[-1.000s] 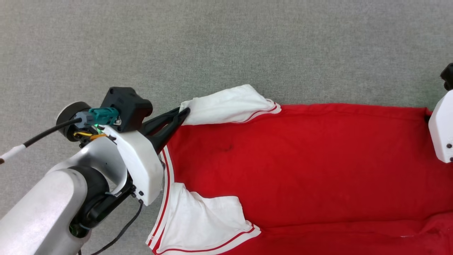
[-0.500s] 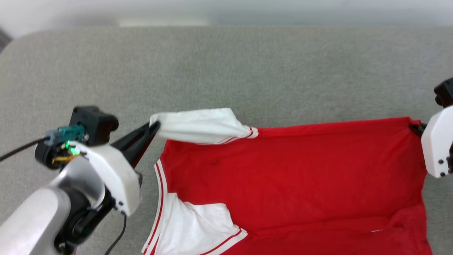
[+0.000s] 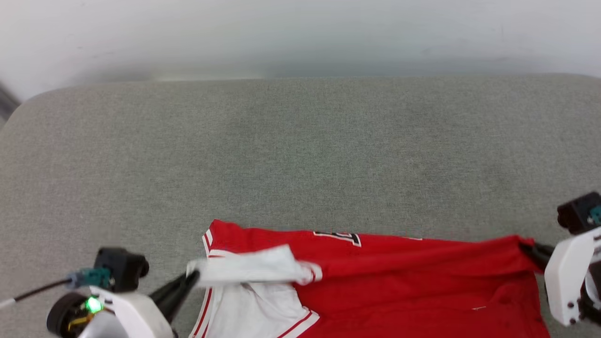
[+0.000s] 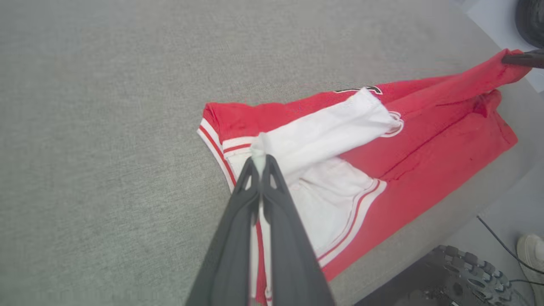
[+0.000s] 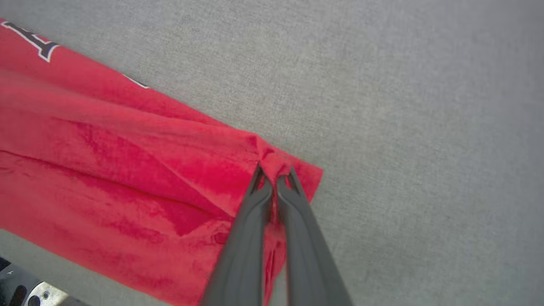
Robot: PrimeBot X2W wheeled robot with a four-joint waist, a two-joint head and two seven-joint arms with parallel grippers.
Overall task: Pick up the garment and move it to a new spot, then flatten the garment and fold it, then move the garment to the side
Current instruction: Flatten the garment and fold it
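The red garment [image 3: 399,277] with white sleeves lies along the near edge of the grey surface, its far half lifted and folding toward me, some black-and-white lettering [image 3: 339,236] showing on the turned-up part. At the lower left, my left gripper [image 3: 191,277] is shut on the tip of a white sleeve [image 4: 323,131], pinched between its fingers [image 4: 259,178]. My right gripper [image 3: 530,248] is shut on the red hem corner [image 5: 276,163] at the right end. The garment's near edge lies just short of the surface's front edge in the left wrist view.
A wide stretch of grey cushioned surface [image 3: 300,155] lies beyond the garment, ending at a pale wall. In the left wrist view the robot's dark base [image 4: 446,276], a cable and a person's shoe [image 4: 531,250] show on the floor below the surface's edge.
The head camera has tilted up, showing more far surface and the wall. Both grippers have drawn the sleeve and hem corner toward me, lifting the far edge so lettering now shows.
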